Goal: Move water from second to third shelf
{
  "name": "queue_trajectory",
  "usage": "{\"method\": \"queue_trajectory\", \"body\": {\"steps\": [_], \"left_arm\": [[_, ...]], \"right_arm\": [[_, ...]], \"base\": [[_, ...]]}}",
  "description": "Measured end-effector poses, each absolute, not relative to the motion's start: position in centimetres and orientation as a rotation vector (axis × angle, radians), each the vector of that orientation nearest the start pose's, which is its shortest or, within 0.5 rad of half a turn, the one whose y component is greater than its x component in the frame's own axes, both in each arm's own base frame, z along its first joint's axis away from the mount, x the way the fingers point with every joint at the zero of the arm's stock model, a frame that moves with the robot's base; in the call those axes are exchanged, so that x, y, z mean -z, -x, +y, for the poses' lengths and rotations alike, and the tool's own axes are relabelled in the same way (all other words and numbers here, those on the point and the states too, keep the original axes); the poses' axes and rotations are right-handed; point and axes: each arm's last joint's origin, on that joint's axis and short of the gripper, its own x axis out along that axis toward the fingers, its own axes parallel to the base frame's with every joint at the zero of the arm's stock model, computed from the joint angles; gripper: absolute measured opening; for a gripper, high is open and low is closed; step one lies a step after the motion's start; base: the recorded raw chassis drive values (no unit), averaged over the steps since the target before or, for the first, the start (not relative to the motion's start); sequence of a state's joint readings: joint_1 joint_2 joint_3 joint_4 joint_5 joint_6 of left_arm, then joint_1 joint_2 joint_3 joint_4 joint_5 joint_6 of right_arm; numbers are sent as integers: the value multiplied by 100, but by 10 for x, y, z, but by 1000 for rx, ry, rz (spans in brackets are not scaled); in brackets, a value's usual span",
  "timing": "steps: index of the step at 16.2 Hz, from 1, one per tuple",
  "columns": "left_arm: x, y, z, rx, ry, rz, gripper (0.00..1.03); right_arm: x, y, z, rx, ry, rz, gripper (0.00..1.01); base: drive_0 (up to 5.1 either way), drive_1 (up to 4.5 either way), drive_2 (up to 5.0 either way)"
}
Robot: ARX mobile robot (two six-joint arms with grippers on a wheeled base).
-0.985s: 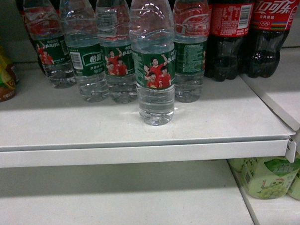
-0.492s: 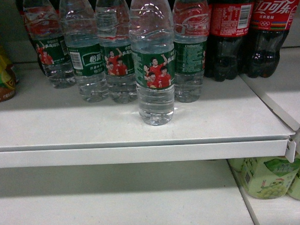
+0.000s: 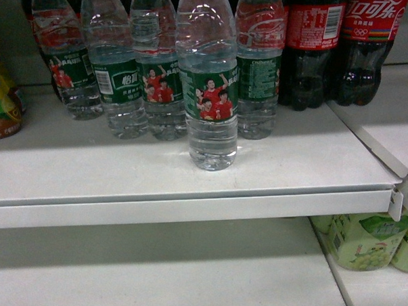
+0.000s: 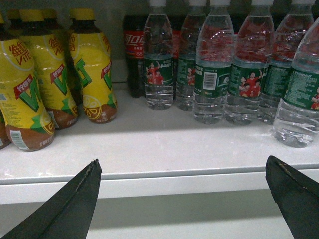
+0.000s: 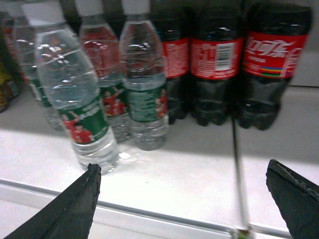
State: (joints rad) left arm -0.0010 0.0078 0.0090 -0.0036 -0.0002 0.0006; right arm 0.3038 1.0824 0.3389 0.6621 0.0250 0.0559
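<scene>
From the head camera, you have nothing done yet: the water (image 3: pixel 209 92) stands alone at the front of the upper shelf (image 3: pixel 124 177), ahead of its row, and the lower shelf (image 3: pixel 148 277) under it carries no water. Neither gripper shows here. Its dark green band bears red-shirted figures and white Chinese characters too small to read. The cola bottles (image 3: pixel 348 38) behind right carry red labels with white Chinese script and Olympic rings.

From the left wrist, your left gripper (image 4: pixel 182 194) is spread wide and empty, just below the shelf edge. The water (image 4: pixel 299 94) sits ahead and far to the right of it. The yellow drink bottles (image 4: pixel 60 74) ahead to the left show a large green "V".

From the right wrist, your right gripper (image 5: pixel 184 199) is likewise spread and empty. The water (image 5: pixel 75 94) stands ahead, just beyond its left finger (image 5: pixel 70 209); I judge this the nearer arm. The whole grasp, lowering and release remain.
</scene>
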Motion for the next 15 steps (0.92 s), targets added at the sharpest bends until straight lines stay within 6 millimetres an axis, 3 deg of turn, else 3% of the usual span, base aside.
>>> {"method": "queue_trajectory", "body": {"steps": [1, 5, 7, 9, 15], "left_arm": [[-166, -98, 0, 1, -1, 2, 98], [-166, -98, 0, 1, -1, 2, 98], [-166, -98, 0, 1, -1, 2, 98], [-166, -98, 0, 1, -1, 2, 98], [-166, -98, 0, 0, -1, 2, 98]], "right_arm": [[-205, -212, 81, -327, -38, 99, 98], [-200, -227, 107, -387, -28, 128, 98], [-183, -242, 132, -423, 2, 218, 98], [-187, -256, 152, -451, -8, 236, 98], [-190, -277, 183, -489, -19, 283, 98]], "base": [[0, 0, 0], [0, 0, 0], [0, 0, 0], [0, 0, 0], [0, 0, 0]]}}
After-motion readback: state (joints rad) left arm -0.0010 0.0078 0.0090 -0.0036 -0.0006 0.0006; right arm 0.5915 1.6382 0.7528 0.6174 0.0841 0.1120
